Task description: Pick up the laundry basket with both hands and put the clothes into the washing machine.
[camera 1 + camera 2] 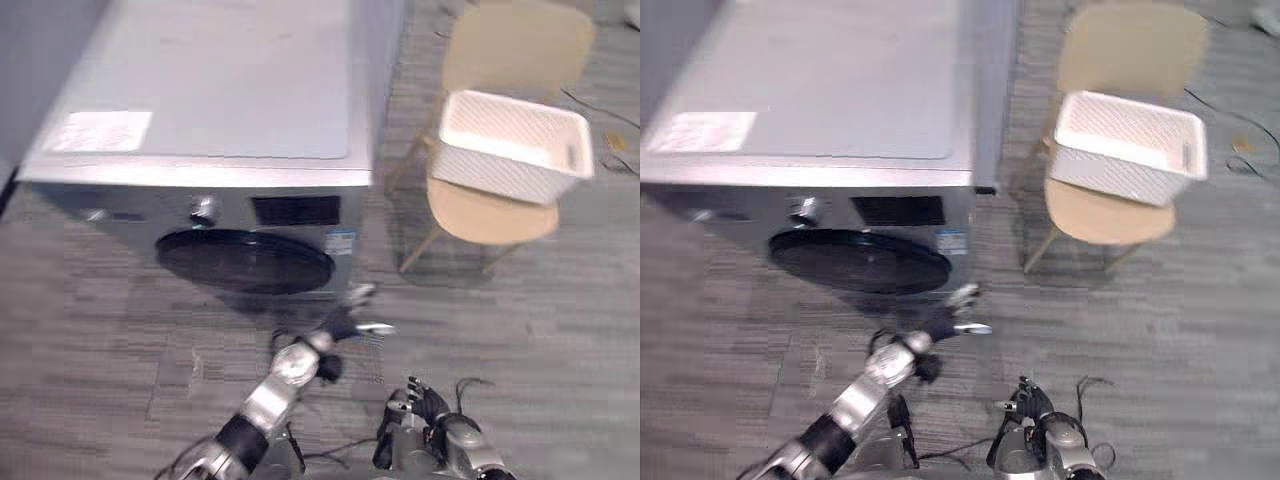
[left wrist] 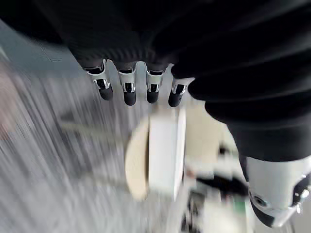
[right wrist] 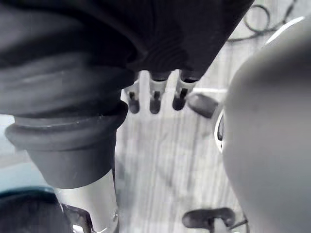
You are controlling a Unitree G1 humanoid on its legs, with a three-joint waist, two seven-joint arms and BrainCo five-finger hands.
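Note:
A white laundry basket (image 1: 510, 150) stands on the seat of a beige chair (image 1: 515, 45) at the upper right; what I see of its inside is white. The silver-grey washing machine (image 1: 220, 90) fills the upper left, its dark round door (image 1: 245, 260) shut. My left hand (image 1: 350, 318) is stretched forward over the floor just in front of the door, fingers (image 2: 129, 92) straight and holding nothing, well short of the basket (image 2: 165, 150). My right hand (image 1: 425, 405) hangs low near the bottom edge, fingers (image 3: 154, 99) relaxed and empty.
Grey striped carpet (image 1: 520, 330) lies between my hands and the chair. The chair's slanted wooden legs (image 1: 420, 245) reach out toward the machine's right side. A thin cable (image 1: 600, 105) lies on the floor beyond the chair.

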